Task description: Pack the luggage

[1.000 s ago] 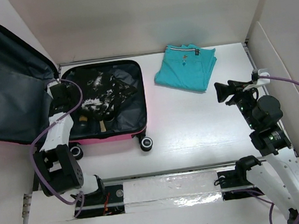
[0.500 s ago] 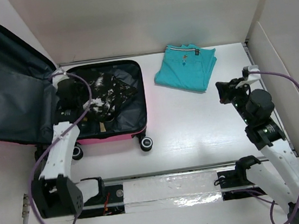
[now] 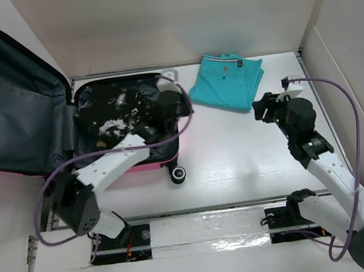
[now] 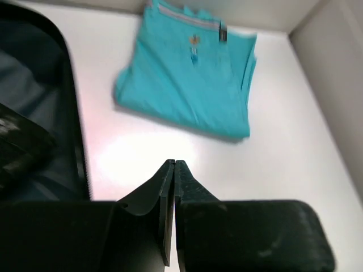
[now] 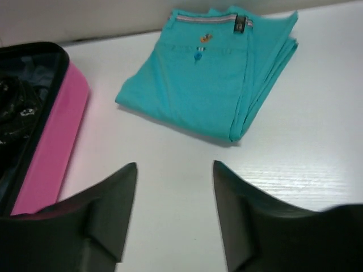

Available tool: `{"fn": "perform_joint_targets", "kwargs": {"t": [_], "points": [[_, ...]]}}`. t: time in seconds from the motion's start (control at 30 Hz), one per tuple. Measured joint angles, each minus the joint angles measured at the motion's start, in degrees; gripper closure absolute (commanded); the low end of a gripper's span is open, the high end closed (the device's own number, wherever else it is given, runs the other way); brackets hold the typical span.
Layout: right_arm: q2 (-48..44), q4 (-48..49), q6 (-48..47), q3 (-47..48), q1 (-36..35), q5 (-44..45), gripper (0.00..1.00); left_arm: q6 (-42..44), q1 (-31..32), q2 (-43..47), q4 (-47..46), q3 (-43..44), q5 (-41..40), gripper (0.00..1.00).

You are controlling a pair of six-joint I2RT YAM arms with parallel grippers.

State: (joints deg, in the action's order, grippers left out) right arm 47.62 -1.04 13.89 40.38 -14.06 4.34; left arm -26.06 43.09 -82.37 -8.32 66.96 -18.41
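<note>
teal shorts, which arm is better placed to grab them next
Probably right: the right claw is open and faces the shorts across the table. The left claw is shut and sits at the luggage rim.

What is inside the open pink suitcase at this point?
A dark garment with white print lies in the luggage base; the lid shows only grey lining. The left arm crosses the near right corner, hiding what lies beneath.

I count 1 hot-pink hard-shell suitcase (image 3: 13, 110), 1 folded turquoise cloth garment (image 3: 225, 83), 1 crumpled black-and-white cloth garment (image 3: 109, 112).
</note>
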Motion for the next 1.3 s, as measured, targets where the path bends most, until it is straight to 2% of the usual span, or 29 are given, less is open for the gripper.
{"fn": "perform_joint_targets", "kwargs": {"t": [0.07,0.2,0.27,0.33,0.47,0.63,0.8,0.83,0.9,0.93,0.97,1.0,1.03,1.13,1.3], "points": [[5.66,0.13,0.17,1.09,1.11,0.17,0.21,0.90,5.55,-5.22,-1.51,0.09,-3.30,1.00],[18.78,0.68,2.27,4.11,5.81,0.17,0.19,2.19,14.69,-13.40,-3.67,0.70,-5.62,1.00],[25.33,1.55,3.50,6.01,8.37,-0.28,0.22,2.23,16.48,-14.82,-5.14,0.22,-5.03,1.00],[32.83,1.66,4.48,10.19,10.36,-1.25,0.26,2.12,16.15,-14.80,-7.54,-0.83,-3.17,1.00],[45.66,3.54,7.02,18.73,13.09,-5.03,0.49,1.99,13.62,-14.80,-11.52,-1.36,1.27,1.00],[57.92,6.05,11.50,25.97,15.17,-11.78,0.51,1.68,12.28,-14.69,-17.11,-4.35,6.16,1.00],[63.91,6.25,15.63,27.34,14.95,-14.67,0.44,2.03,11.45,-13.57,-21.07,-10.40,9.31,1.00],[64.65,6.34,16.33,27.36,14.69,-15.10,0.46,2.23,11.15,-13.29,-21.22,-11.10,9.73,1.00],[65.61,7.52,17.66,27.34,14.29,-16.11,0.74,2.62,10.16,-13.14,-21.97,-11.23,11.19,1.00],[65.77,8.35,18.56,27.28,14.21,-16.55,0.83,2.71,9.60,-13.09,-22.71,-11.23,11.91,0.98],[65.77,9.25,19.41,26.97,14.12,-16.79,0.94,2.69,8.94,-13.03,-23.26,-11.23,12.59,0.91],[65.61,10.14,20.17,26.43,13.97,-16.85,0.99,2.67,8.31,-13.00,-23.61,-11.23,13.14,0.81],[65.33,11.10,20.85,25.62,13.86,-16.85,1.00,2.69,7.85,-13.00,-23.74,-11.21,13.66,0.58],[63.25,15.50,22.75,20.59,13.33,-16.81,1.00,1.42,6.60,-13.33,-23.15,-10.80,13.75,0.37],[53.18,23.69,26.01,4.17,12.11,-16.76,1.00,-0.85,6.32,-17.25,-20.90,-7.04,11.61,0.40]]}}
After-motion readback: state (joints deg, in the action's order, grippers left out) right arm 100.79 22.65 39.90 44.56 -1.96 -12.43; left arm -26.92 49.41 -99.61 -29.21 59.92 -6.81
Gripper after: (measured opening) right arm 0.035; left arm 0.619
